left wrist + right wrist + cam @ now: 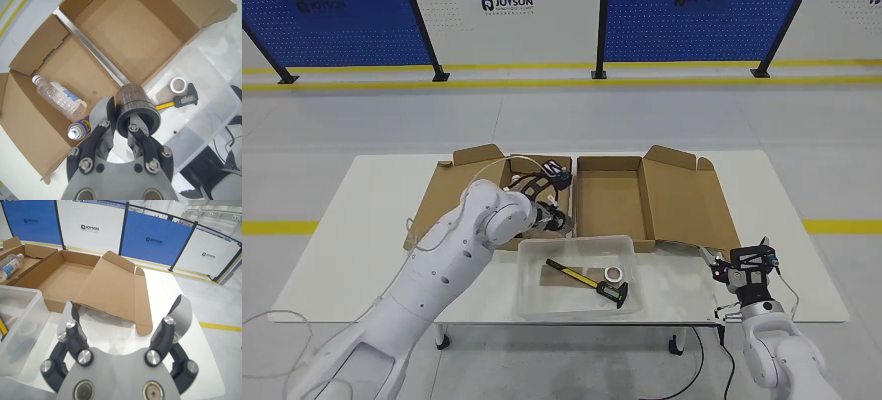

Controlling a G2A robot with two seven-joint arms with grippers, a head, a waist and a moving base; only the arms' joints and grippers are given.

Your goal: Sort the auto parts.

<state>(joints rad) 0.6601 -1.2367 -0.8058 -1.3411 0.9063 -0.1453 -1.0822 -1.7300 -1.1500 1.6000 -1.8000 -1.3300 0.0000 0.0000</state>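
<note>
The left gripper (122, 116) hangs above the tabletop (170, 291) with its fingers closed on a dark cylindrical metal sleeve (135, 102), one finger outside the wall and one inside the bore. The sleeve is over the spot where the left cardboard box (62, 62), the right cardboard box (128, 37) and the clear plastic bin (208, 113) meet.

Sorting looks partly done. A water bottle (58, 97) and a spray can (79, 128) lie in the left box, and the right box has received nothing. A tape roll (177, 85) and a digital caliper (186, 99) wait in the bin.

The right gripper (124, 303) hovers with fingers spread wide, holding nothing. Which box the sleeve belongs in cannot be told. A dark shape behind the bin's cloudy wall is unclear.
</note>
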